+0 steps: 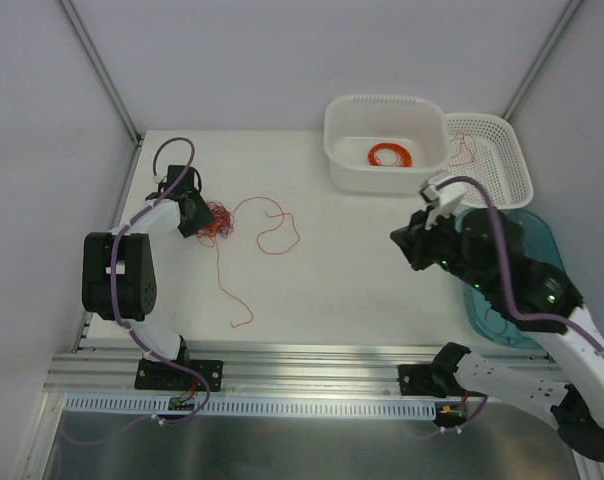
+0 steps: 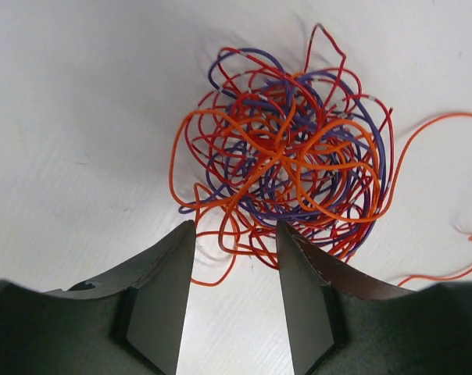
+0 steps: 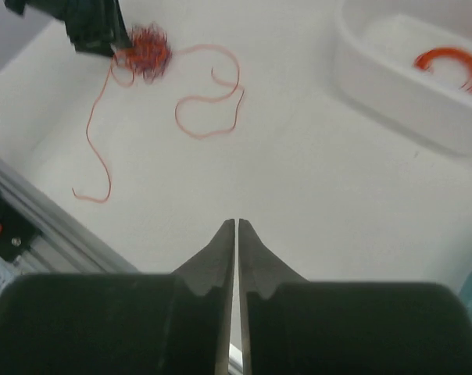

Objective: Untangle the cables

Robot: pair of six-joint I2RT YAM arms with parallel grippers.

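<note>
The cables are a scribbly knot of red, orange and purple wires (image 2: 287, 156) on the white table, at the left in the top view (image 1: 216, 221). A long loose red strand (image 1: 274, 228) curls away to its right, and another runs toward the front edge. My left gripper (image 2: 234, 226) is open at the knot's near edge, with a few outer loops lying between its fingertips; in the top view it is just left of the knot (image 1: 195, 214). My right gripper (image 3: 236, 223) is shut and empty, held above the table at the right (image 1: 407, 243). The right wrist view shows the knot (image 3: 146, 51) far off.
A white tub (image 1: 337, 150) at the back right holds a neat orange ring coil (image 1: 390, 155). A white mesh basket (image 1: 517, 170) beside it holds a thin red wire (image 1: 464, 150). A teal tray (image 1: 537, 235) lies under the right arm.
</note>
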